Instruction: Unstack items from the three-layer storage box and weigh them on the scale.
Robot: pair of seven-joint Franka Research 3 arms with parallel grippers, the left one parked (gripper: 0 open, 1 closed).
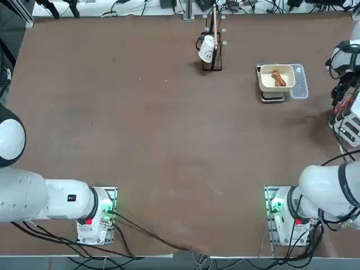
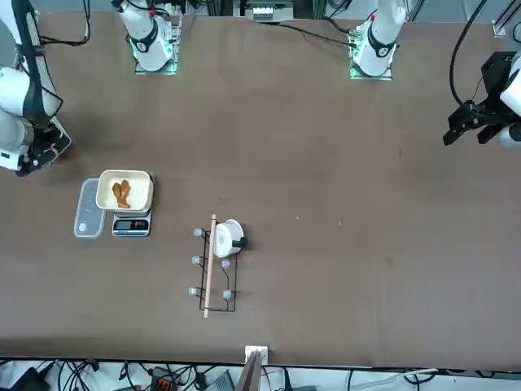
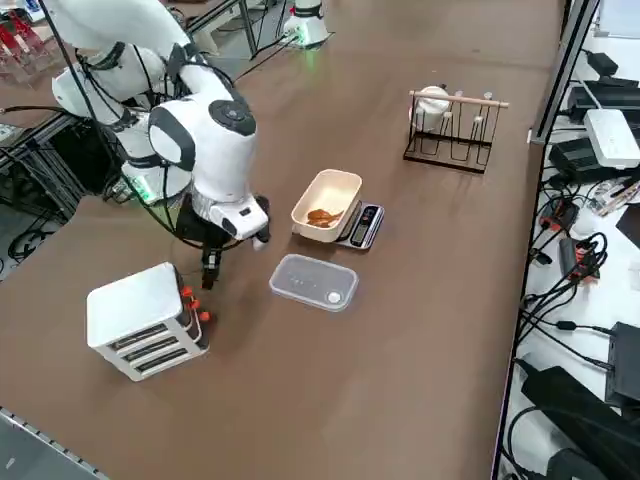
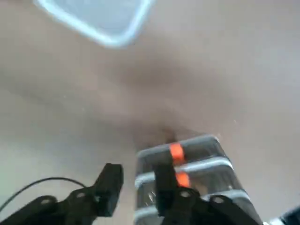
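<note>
Right hand (image 3: 211, 268) hangs beside the storage box's tabbed side, fingers parted and empty. One bread piece (image 3: 323, 216) lies in the bowl (image 3: 327, 204) on the scale (image 3: 363, 226).

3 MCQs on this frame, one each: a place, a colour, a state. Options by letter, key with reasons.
1. Where does the cream square bowl sit?
A. On the small flat scale
B. On the white and grey three-layer storage box
C. In the dark wire rack

2. What colour are the small tabs on the storage box's layers?
A. Blue
B. Red-orange
C. Green

3. What state is the right gripper in?
A. Shut on a brown bread-like piece
B. Shut on the clear plastic lid
C. Open, holding nothing, close by the box's tabbed side

Key: 1 A, the bowl rests on the scale with the display showing beside it. 2 B, the wrist and right side views show orange tabs. 3 C, the fingers stand apart with bare table between them; the piece lies in the bowl and the lid flat on the table.
</note>
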